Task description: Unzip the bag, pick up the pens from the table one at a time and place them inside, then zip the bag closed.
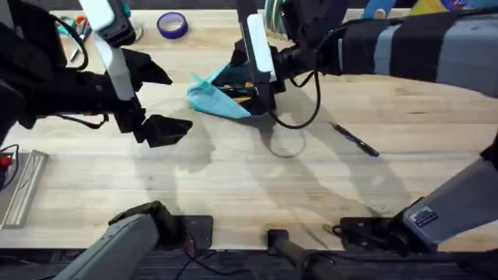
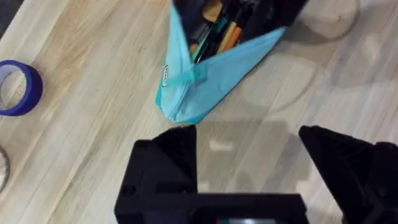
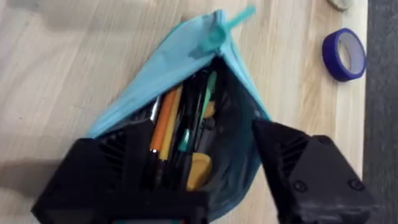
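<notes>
The soft turquoise fabric pouch [image 1: 219,95] lies unzipped on the pale wooden desk [image 1: 233,179], several pens already inside — one dark pen [image 1: 356,140] remains out. The right gripper [image 3: 205,168] hangs over its mouth, fingers wide; the left gripper [image 2: 249,180], also wide and empty, waits beside — zipping remains.

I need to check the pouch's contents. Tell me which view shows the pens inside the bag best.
The right wrist view: it looks straight into the open bag, showing the pens packed side by side. The left wrist view catches their tips at the mouth. The overhead view shows a dark cluster beside the right claw.
</notes>
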`<action>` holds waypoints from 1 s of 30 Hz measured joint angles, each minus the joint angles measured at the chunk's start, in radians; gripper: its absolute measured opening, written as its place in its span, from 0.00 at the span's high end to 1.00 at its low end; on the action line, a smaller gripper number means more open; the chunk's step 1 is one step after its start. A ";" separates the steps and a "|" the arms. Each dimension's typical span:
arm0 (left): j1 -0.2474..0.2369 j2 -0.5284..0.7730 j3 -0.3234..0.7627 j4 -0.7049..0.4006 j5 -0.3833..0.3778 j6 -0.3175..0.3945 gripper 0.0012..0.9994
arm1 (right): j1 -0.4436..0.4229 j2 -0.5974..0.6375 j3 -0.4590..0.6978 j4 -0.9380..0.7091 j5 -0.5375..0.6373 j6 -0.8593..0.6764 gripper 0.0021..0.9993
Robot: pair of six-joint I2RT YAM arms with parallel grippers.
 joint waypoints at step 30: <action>0.000 0.000 0.000 0.000 0.000 0.000 0.01 | 0.002 -0.184 0.001 -0.103 0.007 0.257 0.00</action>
